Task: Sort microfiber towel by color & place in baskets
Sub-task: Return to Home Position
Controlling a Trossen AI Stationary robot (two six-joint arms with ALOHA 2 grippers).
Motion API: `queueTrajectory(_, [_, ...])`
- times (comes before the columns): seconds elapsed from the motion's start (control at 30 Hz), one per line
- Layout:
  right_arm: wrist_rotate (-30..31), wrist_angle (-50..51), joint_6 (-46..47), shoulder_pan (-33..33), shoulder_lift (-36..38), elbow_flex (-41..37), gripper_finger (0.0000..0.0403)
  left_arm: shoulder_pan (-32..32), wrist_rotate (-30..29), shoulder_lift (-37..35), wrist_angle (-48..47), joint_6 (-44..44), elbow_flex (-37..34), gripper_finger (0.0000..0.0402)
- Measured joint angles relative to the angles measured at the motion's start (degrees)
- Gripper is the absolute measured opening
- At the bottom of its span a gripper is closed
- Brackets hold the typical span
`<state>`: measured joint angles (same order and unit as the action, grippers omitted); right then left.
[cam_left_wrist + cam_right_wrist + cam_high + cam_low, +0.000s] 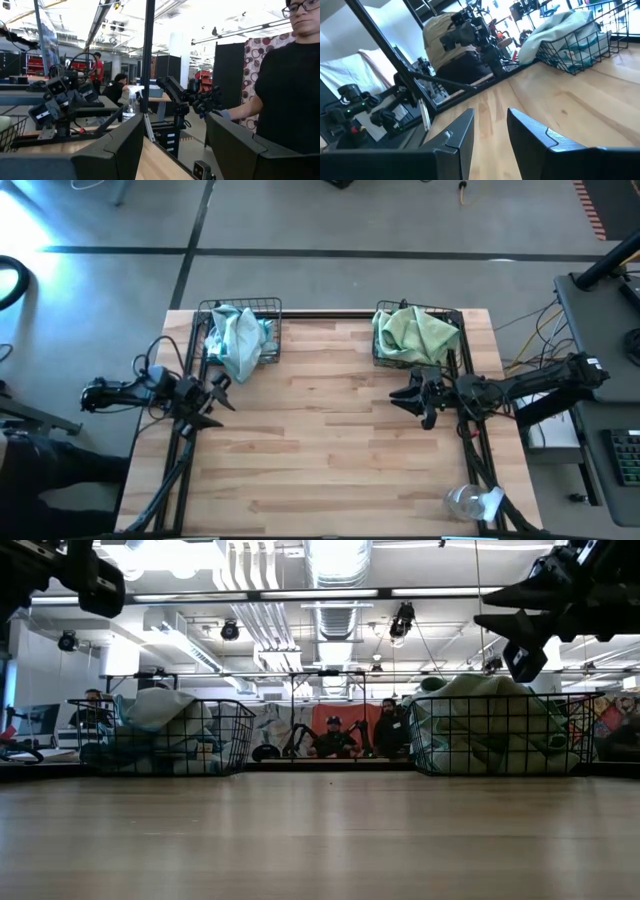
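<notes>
Beside the left basket [243,303], your open, empty left gripper [222,393] could snag the overhanging blue towel [238,340]; right gripper [401,397] likewise empty, parted.

wooden table [330,450] seen at frame centre | clear spray bottle seen at lower right | cables [545,330] seen at right edge | spray bottle [130,102] seen mid-frame

Light wooden tabletop [320,840] is filling the foreground. Two black wire-grid baskets are sitting at its far edge, well apart. The left basket [215,735] is holding heaped light blue microfiber towels [165,710]; the right basket [500,745] is holding pale green microfiber towels [470,700]. The dark right gripper [510,640] is hanging above the right basket, and the dark left arm [90,580] is showing top left. People [333,735] are sitting behind.
</notes>
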<state>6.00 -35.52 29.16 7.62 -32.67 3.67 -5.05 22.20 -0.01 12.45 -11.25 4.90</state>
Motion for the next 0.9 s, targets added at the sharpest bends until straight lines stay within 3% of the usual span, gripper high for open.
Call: queueTrajectory(0.9, [0.08, 0.54, -3.25, 0.0, -0.04, -2.89, 0.0111, 0.01, -0.13, 0.16, 1.18, 1.75, -4.29, 0.0201])
